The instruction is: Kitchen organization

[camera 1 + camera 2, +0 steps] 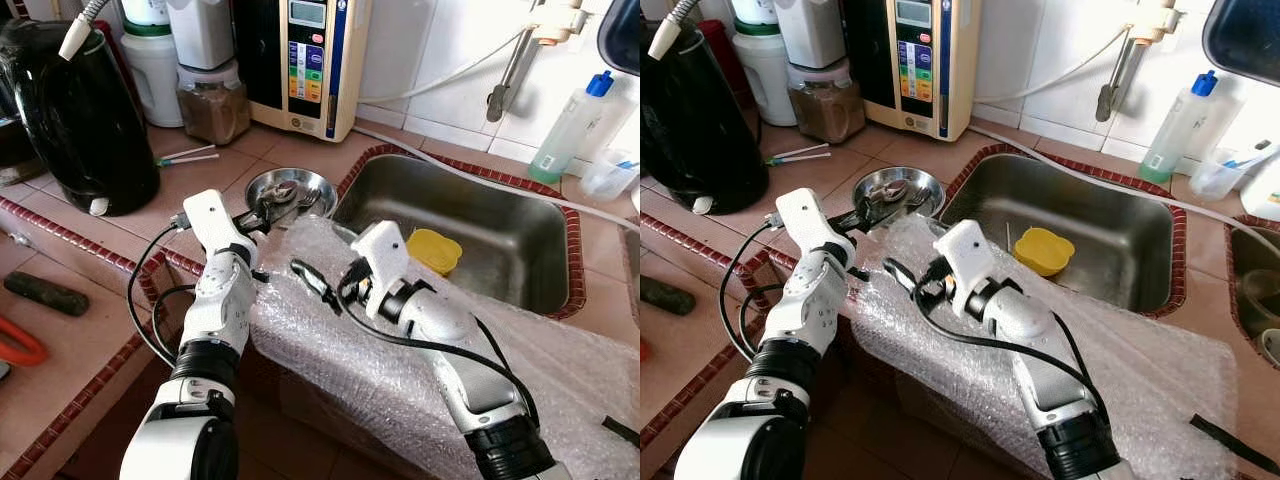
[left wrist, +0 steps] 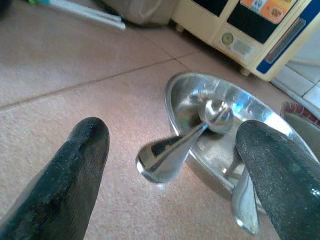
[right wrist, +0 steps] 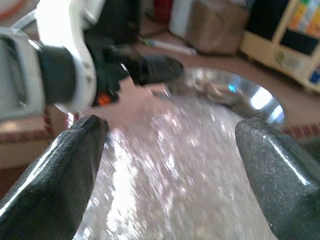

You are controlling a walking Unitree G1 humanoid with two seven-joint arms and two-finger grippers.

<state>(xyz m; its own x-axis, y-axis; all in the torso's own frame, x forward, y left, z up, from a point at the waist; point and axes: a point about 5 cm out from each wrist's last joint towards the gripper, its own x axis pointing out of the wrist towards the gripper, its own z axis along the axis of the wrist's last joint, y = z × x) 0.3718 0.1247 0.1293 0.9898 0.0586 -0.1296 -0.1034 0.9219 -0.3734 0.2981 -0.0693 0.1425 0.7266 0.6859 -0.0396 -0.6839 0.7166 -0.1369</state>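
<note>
A spoon and a fork [image 2: 172, 152] lean out over the rim of the steel bowl [image 1: 292, 187] on the tiled counter [image 1: 90, 335] beside the sink [image 1: 470, 230]. I have the left gripper [image 1: 268, 212] at that rim, fingers spread around the handles, gripping nothing. The right gripper [image 1: 315, 285] hovers spread over the bubble wrap [image 1: 400, 380]. I judge the grasp is next: centre one handle, then pinch.

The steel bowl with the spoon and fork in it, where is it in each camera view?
Left eye: steel bowl, upper middle.
Right eye, upper middle-left.
Left wrist, between the left gripper fingers.
Right wrist, blurred, beyond the bubble wrap.
Shared landmark: cream appliance.
</note>
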